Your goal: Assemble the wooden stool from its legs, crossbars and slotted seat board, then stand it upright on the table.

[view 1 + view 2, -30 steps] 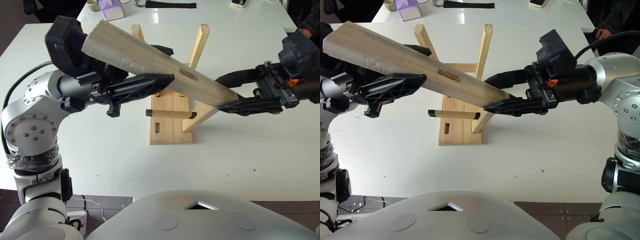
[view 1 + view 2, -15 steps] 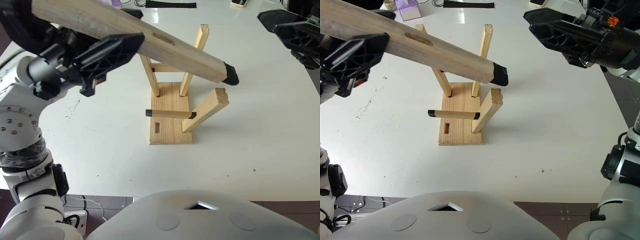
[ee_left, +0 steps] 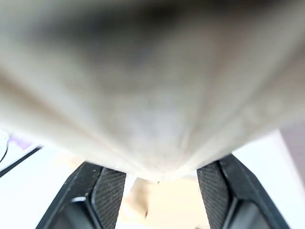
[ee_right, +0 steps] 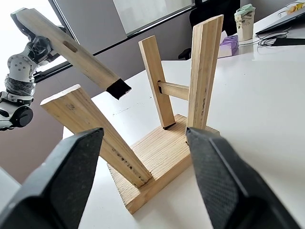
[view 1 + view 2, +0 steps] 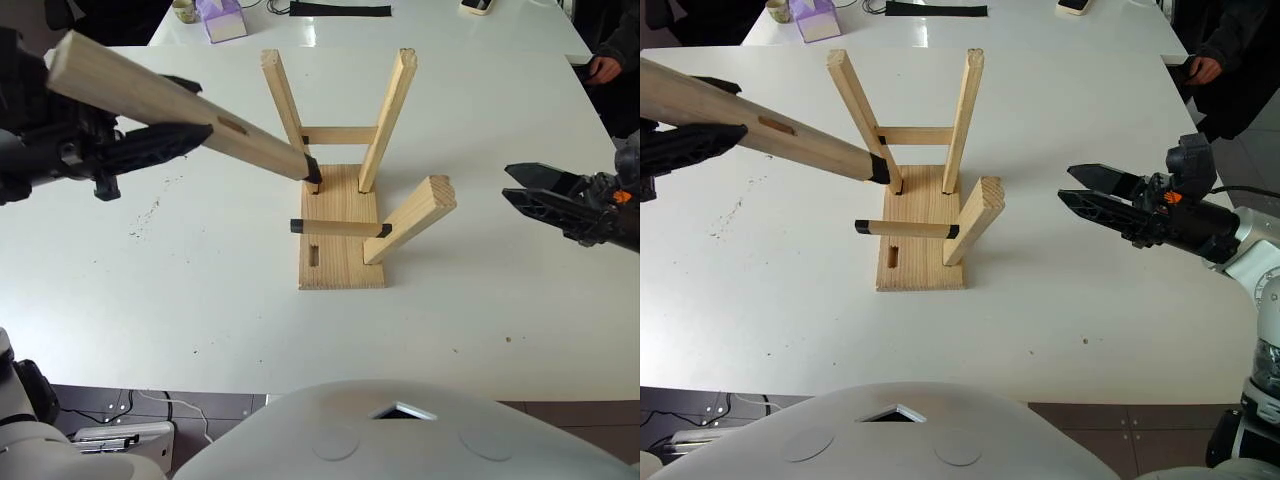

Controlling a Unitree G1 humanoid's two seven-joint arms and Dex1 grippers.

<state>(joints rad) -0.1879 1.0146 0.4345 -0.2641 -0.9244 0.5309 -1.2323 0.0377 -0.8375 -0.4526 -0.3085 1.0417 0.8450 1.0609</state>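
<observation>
The slotted seat board [image 5: 343, 262] lies flat on the white table. Two legs [image 5: 284, 112] [image 5: 388, 116] stand upright in its far end, joined by a crossbar [image 5: 340, 135]. A third leg [image 5: 412, 218] leans tilted at the board's right side, with a black-tipped crossbar [image 5: 340, 228] reaching left from it. My left gripper [image 5: 150, 148] is shut on a fourth leg [image 5: 175, 105], which slopes down to the right. Its black-capped end [image 5: 312, 170] is in the air, well above the seat board. My right gripper [image 5: 1067, 184] hangs open with nothing in it, to the right of the stool.
A purple tissue box [image 5: 222, 18], a cup [image 5: 185, 10], a black strip [image 5: 340, 10] and a phone [image 5: 478, 6] lie on the table behind. A person's hand [image 5: 605, 68] rests at the far right edge. Bare tabletop [image 5: 200, 280] lies in front of and beside the board.
My right gripper let go of the fourth leg and drew back to the right. My left arm swung that leg left and down, bringing its capped end above the seat board.
</observation>
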